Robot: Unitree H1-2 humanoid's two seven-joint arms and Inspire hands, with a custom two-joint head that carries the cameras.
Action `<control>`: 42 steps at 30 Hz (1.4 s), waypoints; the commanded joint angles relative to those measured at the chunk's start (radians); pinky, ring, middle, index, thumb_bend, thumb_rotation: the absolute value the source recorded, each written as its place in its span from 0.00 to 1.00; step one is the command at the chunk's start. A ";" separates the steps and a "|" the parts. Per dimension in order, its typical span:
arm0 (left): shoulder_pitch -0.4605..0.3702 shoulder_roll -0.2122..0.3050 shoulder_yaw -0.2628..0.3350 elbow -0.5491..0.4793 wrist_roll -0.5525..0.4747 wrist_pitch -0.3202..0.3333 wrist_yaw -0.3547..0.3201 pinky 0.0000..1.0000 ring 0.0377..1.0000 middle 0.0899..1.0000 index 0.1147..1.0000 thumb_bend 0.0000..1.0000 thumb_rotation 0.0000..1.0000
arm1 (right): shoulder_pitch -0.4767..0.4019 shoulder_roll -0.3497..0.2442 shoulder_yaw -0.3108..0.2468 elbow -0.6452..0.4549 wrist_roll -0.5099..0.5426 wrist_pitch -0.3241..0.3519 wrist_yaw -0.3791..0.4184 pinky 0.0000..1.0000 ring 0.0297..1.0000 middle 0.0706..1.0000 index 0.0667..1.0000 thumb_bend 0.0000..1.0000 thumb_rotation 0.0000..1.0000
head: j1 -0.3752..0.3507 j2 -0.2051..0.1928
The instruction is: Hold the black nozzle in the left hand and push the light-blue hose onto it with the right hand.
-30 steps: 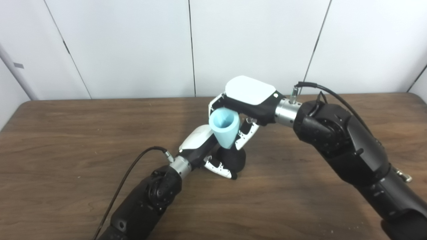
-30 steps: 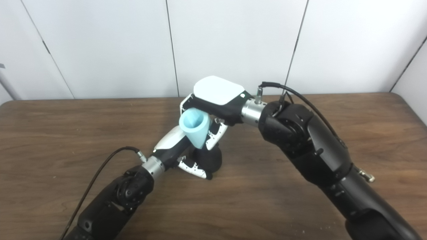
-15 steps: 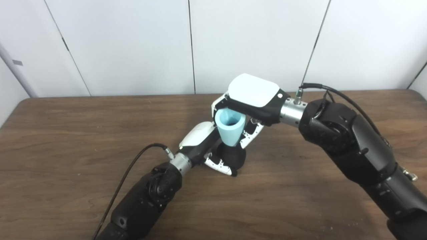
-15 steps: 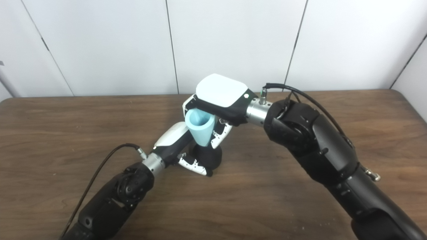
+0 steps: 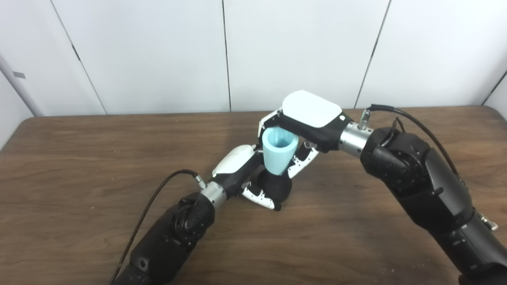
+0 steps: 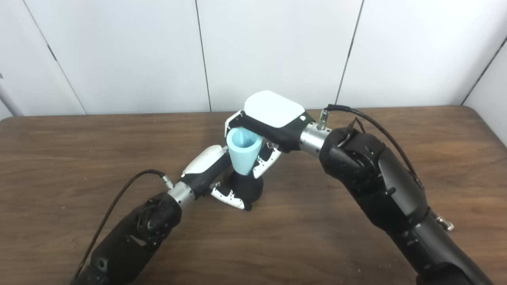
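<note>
Left eye view: light-blue hose (image 5: 279,152) at frame centre, pinched in right hand (image 5: 307,122), narrow end down on black nozzle (image 5: 275,188). Looks light, soft; best held mid-body.

Right eye view: left hand (image 6: 216,174) clamped round nozzle on table (image 6: 79,158), just below centre.

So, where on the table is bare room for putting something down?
The table shows bare wood left of the left hand, and along its far edge. It is crowded at the centre, where the right hand holds the light-blue hose above the black nozzle.
</note>
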 commanded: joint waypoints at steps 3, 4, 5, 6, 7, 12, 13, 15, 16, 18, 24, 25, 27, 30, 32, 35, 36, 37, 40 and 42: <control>0.059 0.009 -0.044 0.039 0.015 0.062 -0.116 1.00 0.62 0.43 0.42 0.53 0.00 | 0.028 -0.012 0.014 0.011 -0.038 0.037 0.041 0.35 0.39 0.43 0.50 0.51 0.00 | 0.001 0.002; 0.059 0.010 -0.044 0.039 0.015 0.062 -0.116 1.00 0.62 0.43 0.42 0.53 0.00 | 0.030 -0.006 0.013 0.015 -0.036 0.045 0.040 0.35 0.39 0.44 0.50 0.51 0.00 | 0.001 0.002; 0.058 0.009 -0.044 0.038 0.016 0.063 -0.116 1.00 0.62 0.43 0.42 0.53 0.00 | 0.032 -0.003 0.012 0.017 -0.034 0.050 0.039 0.35 0.39 0.44 0.50 0.51 0.00 | 0.002 0.003; 0.058 0.009 -0.044 0.037 0.016 0.063 -0.116 1.00 0.62 0.43 0.42 0.53 0.00 | 0.034 0.003 0.012 0.019 -0.034 0.060 0.038 0.35 0.39 0.44 0.50 0.51 0.00 | 0.001 0.004; 0.059 0.009 -0.044 0.037 0.016 0.063 -0.116 1.00 0.62 0.43 0.42 0.53 0.00 | 0.037 0.009 0.013 0.020 -0.038 0.070 0.037 0.35 0.39 0.44 0.50 0.51 0.00 | 0.001 0.004; 0.059 0.004 -0.046 0.039 0.019 0.066 -0.115 1.00 0.62 0.43 0.42 0.53 0.00 | 0.043 0.033 0.023 0.039 -0.052 0.092 0.026 0.34 0.39 0.44 0.50 0.51 0.00 | 0.006 0.009; 0.059 0.002 -0.046 0.039 0.019 0.068 -0.115 1.00 0.62 0.43 0.42 0.53 0.00 | 0.042 0.035 0.025 0.046 -0.052 0.092 0.025 0.34 0.38 0.44 0.50 0.51 0.00 | 0.007 0.009; 0.059 0.000 -0.047 0.038 0.019 0.071 -0.115 1.00 0.62 0.43 0.42 0.53 0.00 | 0.040 0.039 0.029 0.059 -0.053 0.088 0.022 0.34 0.38 0.44 0.50 0.51 0.00 | 0.009 0.011; 0.060 -0.001 -0.047 0.037 0.019 0.073 -0.116 1.00 0.62 0.43 0.42 0.53 0.00 | 0.038 0.040 0.033 0.067 -0.053 0.084 0.020 0.34 0.38 0.44 0.50 0.51 0.00 | 0.011 0.012; 0.061 -0.002 -0.048 0.035 0.018 0.075 -0.116 1.00 0.62 0.43 0.42 0.53 0.00 | 0.036 0.040 0.040 0.079 -0.055 0.075 0.018 0.35 0.38 0.44 0.50 0.51 0.00 | 0.013 0.013; 0.060 0.001 -0.046 0.030 0.012 0.079 -0.119 1.00 0.62 0.44 0.41 0.53 0.00 | 0.034 0.024 0.067 0.085 -0.068 0.053 0.016 0.36 0.39 0.43 0.49 0.51 0.00 | 0.016 0.018; 0.060 0.002 -0.045 0.029 0.010 0.080 -0.121 1.00 0.62 0.45 0.41 0.53 0.00 | 0.034 0.020 0.070 0.086 -0.066 0.048 0.015 0.36 0.39 0.43 0.49 0.51 0.00 | 0.016 0.018; 0.061 0.003 -0.044 0.027 0.008 0.081 -0.122 1.00 0.62 0.45 0.41 0.53 0.00 | 0.034 0.016 0.072 0.088 -0.063 0.042 0.014 0.35 0.39 0.43 0.49 0.51 0.00 | 0.016 0.018; 0.060 0.004 -0.040 0.030 0.002 0.078 -0.122 1.00 0.62 0.45 0.41 0.52 0.00 | 0.030 0.007 0.067 0.092 -0.049 0.037 0.020 0.35 0.39 0.44 0.50 0.51 0.00 | 0.014 0.016; 0.058 0.001 -0.038 0.042 0.001 0.071 -0.118 1.00 0.62 0.45 0.41 0.52 0.00 | 0.026 0.006 0.060 0.096 -0.038 0.037 0.019 0.35 0.39 0.44 0.50 0.51 0.00 | 0.003 0.006; 0.056 -0.004 -0.038 0.051 0.004 0.070 -0.112 1.00 0.62 0.45 0.41 0.52 0.00 | 0.017 0.005 0.037 0.053 -0.032 0.066 0.023 0.36 0.39 0.46 0.51 0.51 0.00 | 0.003 0.003; 0.055 -0.006 -0.038 0.054 0.005 0.070 -0.111 1.00 0.62 0.45 0.41 0.52 0.00 | 0.014 0.004 0.030 0.032 -0.043 0.074 0.019 0.38 0.41 0.50 0.62 0.52 0.00 | 0.002 0.001; 0.053 -0.008 -0.039 0.059 0.006 0.068 -0.109 1.00 0.62 0.45 0.41 0.52 0.00 | 0.013 0.003 0.024 0.018 -0.055 0.079 0.011 0.41 0.54 0.65 0.70 0.70 0.08 | 0.000 -0.001; 0.046 -0.013 -0.040 0.077 0.009 0.060 -0.104 1.00 0.62 0.45 0.41 0.52 0.00 | 0.004 0.009 -0.003 -0.009 -0.066 0.099 -0.007 0.50 0.73 0.85 0.79 0.88 0.20 | -0.006 -0.007; 0.043 -0.015 -0.039 0.084 0.008 0.055 -0.103 1.00 0.62 0.45 0.41 0.52 0.00 | -0.005 0.013 -0.031 -0.023 -0.044 0.113 -0.007 0.62 0.84 0.94 0.86 0.93 0.29 | -0.006 -0.010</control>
